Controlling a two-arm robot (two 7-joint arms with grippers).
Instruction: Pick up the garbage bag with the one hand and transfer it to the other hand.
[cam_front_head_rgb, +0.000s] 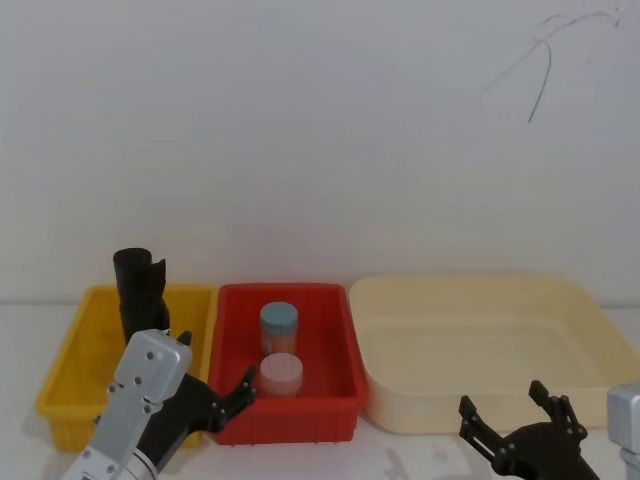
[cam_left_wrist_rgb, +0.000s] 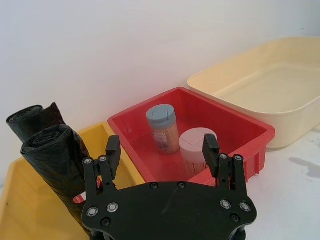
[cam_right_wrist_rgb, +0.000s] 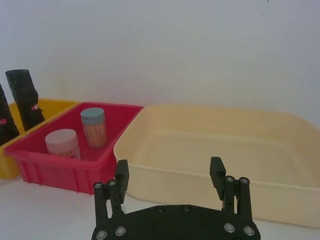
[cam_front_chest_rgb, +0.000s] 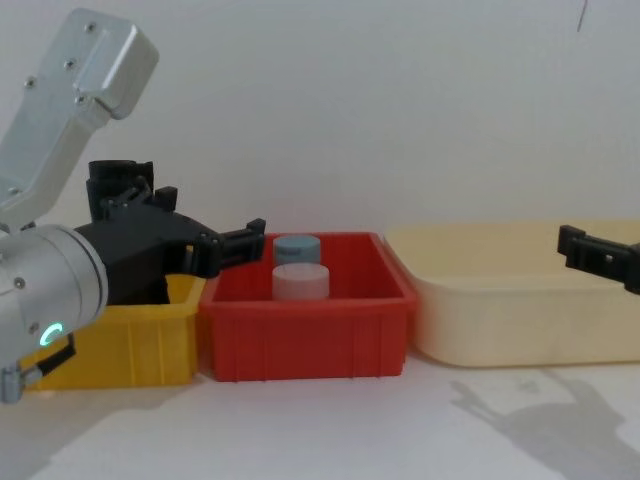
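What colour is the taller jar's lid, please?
Blue-grey; the lid shows best in the left wrist view.

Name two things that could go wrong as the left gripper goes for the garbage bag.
The garbage bag stands right beside a second black roll in the yellow bin; the open left gripper might close on the wrong one, or both.
The red bin sits close alongside; the gripper could knock its wall.

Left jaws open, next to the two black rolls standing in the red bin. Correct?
Not quite. The garbage bag and the other black roll stand in the yellow bin, not the red bin beside it. The left wrist view shows this. The rest holds: the left gripper is next to them with its jaws open.
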